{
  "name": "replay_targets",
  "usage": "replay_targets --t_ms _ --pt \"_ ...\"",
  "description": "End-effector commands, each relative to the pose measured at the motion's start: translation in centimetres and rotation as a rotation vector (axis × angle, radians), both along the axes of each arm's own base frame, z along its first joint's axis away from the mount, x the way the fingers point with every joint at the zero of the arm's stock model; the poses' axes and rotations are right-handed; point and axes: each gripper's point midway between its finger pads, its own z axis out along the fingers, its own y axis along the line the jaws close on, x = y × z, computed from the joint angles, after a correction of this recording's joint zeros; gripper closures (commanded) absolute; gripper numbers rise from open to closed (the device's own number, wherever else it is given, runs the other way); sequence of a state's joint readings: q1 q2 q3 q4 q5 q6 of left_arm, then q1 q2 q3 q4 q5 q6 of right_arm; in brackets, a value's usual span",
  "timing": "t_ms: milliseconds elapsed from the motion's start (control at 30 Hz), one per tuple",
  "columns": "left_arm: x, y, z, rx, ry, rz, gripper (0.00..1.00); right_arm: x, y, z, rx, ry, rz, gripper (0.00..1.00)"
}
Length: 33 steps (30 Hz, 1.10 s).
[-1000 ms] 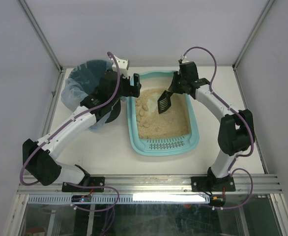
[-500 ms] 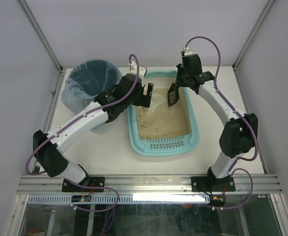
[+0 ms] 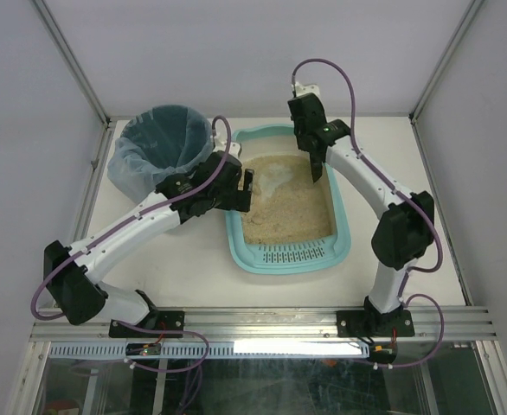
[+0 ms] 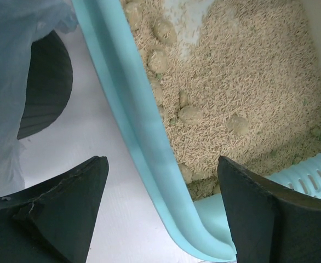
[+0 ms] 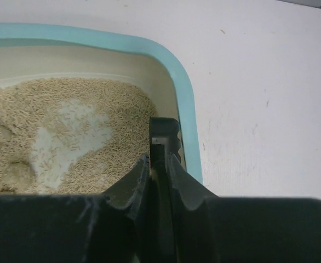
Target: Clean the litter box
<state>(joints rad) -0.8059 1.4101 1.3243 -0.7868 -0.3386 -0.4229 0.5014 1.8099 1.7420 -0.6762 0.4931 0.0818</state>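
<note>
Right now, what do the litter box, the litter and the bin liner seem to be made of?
Litter box: light teal moulded plastic, smooth, with a slight sheen on its rounded rim.
Litter: beige elongated grains, matte, with some clumps; the exact material is not clear.
Bin liner: thin bluish plastic film, translucent and crinkled.

The left arm sweeps from its base up and to the right, elbow low on the left. The left gripper (image 3: 244, 187) points downward, its jaws spread wide and the fingers (image 4: 56, 203) well apart. The right arm arches high, elbow out to the right, and reaches back and leftward. The right gripper (image 3: 314, 161) tips down, jaws pinched tight on a flat black handle (image 5: 164, 134).
</note>
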Motion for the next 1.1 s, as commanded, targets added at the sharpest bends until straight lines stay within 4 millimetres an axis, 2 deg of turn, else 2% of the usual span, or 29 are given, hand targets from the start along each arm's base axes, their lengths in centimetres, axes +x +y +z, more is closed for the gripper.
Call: replay_targets --t_ms 0,267,500,600,867,967,1067 --pt "-1.3 0.3 0.0 -0.047 0.010 0.022 0.17 1.0 -0.9 1.8 -0.167 -0.063 -0.055 1.00" --pt "-2.3 0.3 -2.2 -0.060 0.041 0.023 0.24 1.3 0.8 -2.2 -0.173 0.023 0.002 1.00" --pt "-3.4 0.7 -2.6 -0.130 0.031 0.034 0.26 0.8 4.5 -5.0 -0.058 0.107 0.102 1.00" --pt "-3.5 0.7 -2.8 -0.134 0.033 0.029 0.26 0.4 6.4 -4.9 -0.005 0.112 0.138 1.00" --pt "-3.4 0.2 -3.7 -0.125 0.050 0.016 0.27 -0.9 12.1 -2.6 0.247 0.123 0.264 1.00" --pt "-3.4 0.3 -3.9 -0.125 0.050 0.018 0.27 -1.1 12.6 -1.7 0.297 0.102 0.273 1.00" --pt "-3.3 0.2 -4.1 -0.122 0.051 0.018 0.27 -0.8 11.9 -1.7 0.283 0.085 0.245 1.00"
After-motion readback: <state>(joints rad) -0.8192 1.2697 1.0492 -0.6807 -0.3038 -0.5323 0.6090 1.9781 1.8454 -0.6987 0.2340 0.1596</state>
